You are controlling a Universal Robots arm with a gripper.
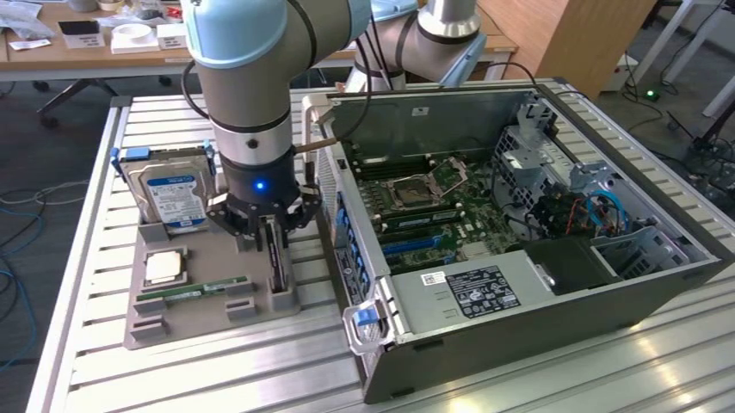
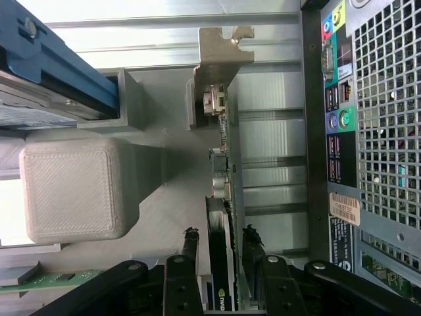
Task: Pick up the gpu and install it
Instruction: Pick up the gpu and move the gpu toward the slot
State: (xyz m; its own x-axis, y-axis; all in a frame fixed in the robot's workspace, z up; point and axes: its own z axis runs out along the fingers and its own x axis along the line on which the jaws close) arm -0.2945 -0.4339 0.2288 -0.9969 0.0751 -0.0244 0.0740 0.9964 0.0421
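The gpu (image 1: 275, 274) stands on edge in a slot of the grey fixture tray (image 1: 184, 323), just beside the open computer case (image 1: 643, 284). In the wrist view it is a thin dark card (image 2: 227, 191) with its silver bracket (image 2: 220, 49) at the far end. My gripper (image 1: 272, 234) is lowered straight over the card. My gripper (image 2: 220, 240) is partly closed, with one dark fingertip (image 2: 191, 240) on each side of the card's edge and a slim gap showing on one side. The card still rests in its slot.
The tray also holds a blue-labelled hard drive (image 1: 172, 194), a CPU (image 1: 164, 267) and a green RAM stick (image 1: 193, 291). The motherboard (image 1: 419, 202) lies exposed inside the case, whose perforated rear panel (image 2: 378, 131) is close to the card. A raised grey block (image 2: 72, 187) stands beside the card.
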